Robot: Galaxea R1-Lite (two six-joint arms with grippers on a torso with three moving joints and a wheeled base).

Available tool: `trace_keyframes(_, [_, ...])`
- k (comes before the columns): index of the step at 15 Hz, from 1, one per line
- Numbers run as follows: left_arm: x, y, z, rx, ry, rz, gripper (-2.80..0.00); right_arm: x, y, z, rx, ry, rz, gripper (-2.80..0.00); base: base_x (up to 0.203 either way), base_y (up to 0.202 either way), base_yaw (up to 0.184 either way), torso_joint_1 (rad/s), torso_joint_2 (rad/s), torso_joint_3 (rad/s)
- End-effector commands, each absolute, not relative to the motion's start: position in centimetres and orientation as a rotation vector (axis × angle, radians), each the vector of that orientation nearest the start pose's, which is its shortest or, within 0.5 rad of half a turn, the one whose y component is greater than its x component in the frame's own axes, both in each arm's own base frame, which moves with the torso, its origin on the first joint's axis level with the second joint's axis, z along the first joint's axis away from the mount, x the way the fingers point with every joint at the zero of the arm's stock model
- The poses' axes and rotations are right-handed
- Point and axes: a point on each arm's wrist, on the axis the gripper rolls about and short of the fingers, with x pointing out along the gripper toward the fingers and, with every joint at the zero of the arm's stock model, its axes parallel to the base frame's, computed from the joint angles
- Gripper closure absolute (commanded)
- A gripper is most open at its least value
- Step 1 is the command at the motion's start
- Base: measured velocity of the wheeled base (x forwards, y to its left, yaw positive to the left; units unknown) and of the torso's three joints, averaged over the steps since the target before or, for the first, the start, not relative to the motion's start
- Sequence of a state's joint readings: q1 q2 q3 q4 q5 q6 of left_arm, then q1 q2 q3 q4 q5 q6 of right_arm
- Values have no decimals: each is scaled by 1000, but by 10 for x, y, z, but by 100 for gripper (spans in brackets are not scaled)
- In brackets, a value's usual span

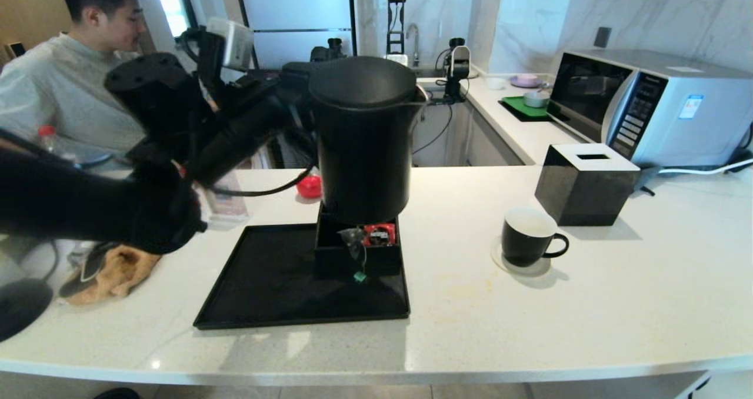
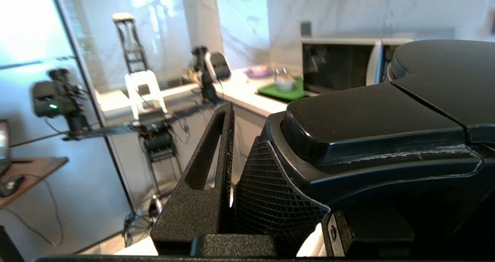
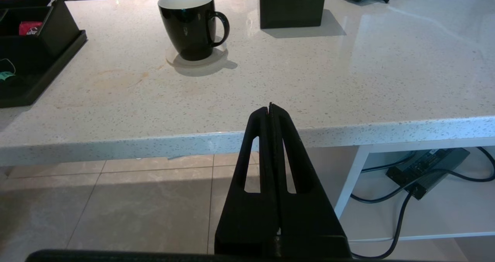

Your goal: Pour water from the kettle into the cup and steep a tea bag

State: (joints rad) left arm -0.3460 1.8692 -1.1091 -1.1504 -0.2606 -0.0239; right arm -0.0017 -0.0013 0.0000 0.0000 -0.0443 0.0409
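The tall black kettle [image 1: 365,140] hangs upright in the air above the black tray [image 1: 265,281], spout pointing right. My left gripper [image 1: 294,93] is shut on its loop handle; in the left wrist view the handle top [image 2: 386,115] fills the space beside the gripper [image 2: 243,126]. The black cup [image 1: 529,234] with its white inside stands on a clear coaster, right of the tray, handle to the right; it also shows in the right wrist view [image 3: 189,22]. The grey tea bag [image 1: 353,237] rests in a black organiser box, its teal tag [image 1: 359,276] hanging over the front. My right gripper [image 3: 270,107] is shut and empty, below the counter's front edge.
A red sachet [image 1: 379,234] lies in the box next to the tea bag. A black tissue box [image 1: 582,190] stands behind the cup, a microwave [image 1: 647,105] beyond it. A brown cloth [image 1: 112,272] lies left of the tray. A person [image 1: 76,81] sits at the far left.
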Motion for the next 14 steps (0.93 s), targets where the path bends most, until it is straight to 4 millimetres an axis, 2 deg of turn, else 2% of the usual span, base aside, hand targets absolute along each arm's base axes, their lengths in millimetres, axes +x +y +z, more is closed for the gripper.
trace_keyframes(1, [351,-145,253,-38,-376,-633,0,-23,-1,75,41,-1,-46,0,0,0,0,0,0,0])
trace_keyframes(5, [370,-175,246,2,-318,-657,0,-23,-1,75,41,-1,-46,0,0,0,0,0,0,0])
trace_keyframes(9, [382,-196,245,33,-263,-677,0,-23,-1,75,41,-1,-46,0,0,0,0,0,0,0])
trace_keyframes(14, [408,-222,245,62,-250,-658,0,-23,-1,75,41,-1,-46,0,0,0,0,0,0,0])
